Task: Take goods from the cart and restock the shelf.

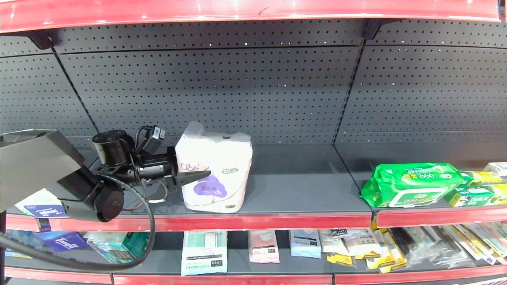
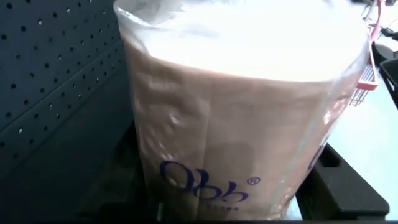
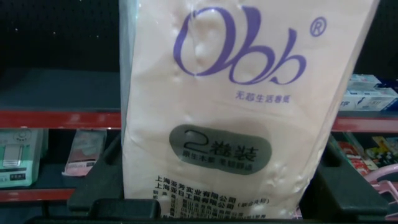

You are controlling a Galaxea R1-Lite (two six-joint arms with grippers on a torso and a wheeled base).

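A white plastic-wrapped toilet paper pack (image 1: 216, 170) with purple print stands upright on the dark shelf (image 1: 301, 190), near its red front lip. My left gripper (image 1: 204, 168) comes in from the left and is shut on this pack; one finger (image 1: 194, 176) lies across its front, the other is hidden behind it. In the left wrist view the pack (image 2: 242, 106) sits between the left gripper's (image 2: 233, 186) black fingers. My right gripper (image 3: 224, 186) is shut on a second pack (image 3: 242, 99) of the same kind, held up in front of the shelves.
A green wet-wipe pack (image 1: 410, 184) and green-yellow boxes (image 1: 475, 192) lie on the shelf at the right. A blue tissue box (image 1: 39, 206) sits at the left. Bare shelf spans between pack and wipes. Small packets (image 1: 206, 249) fill the lower shelf.
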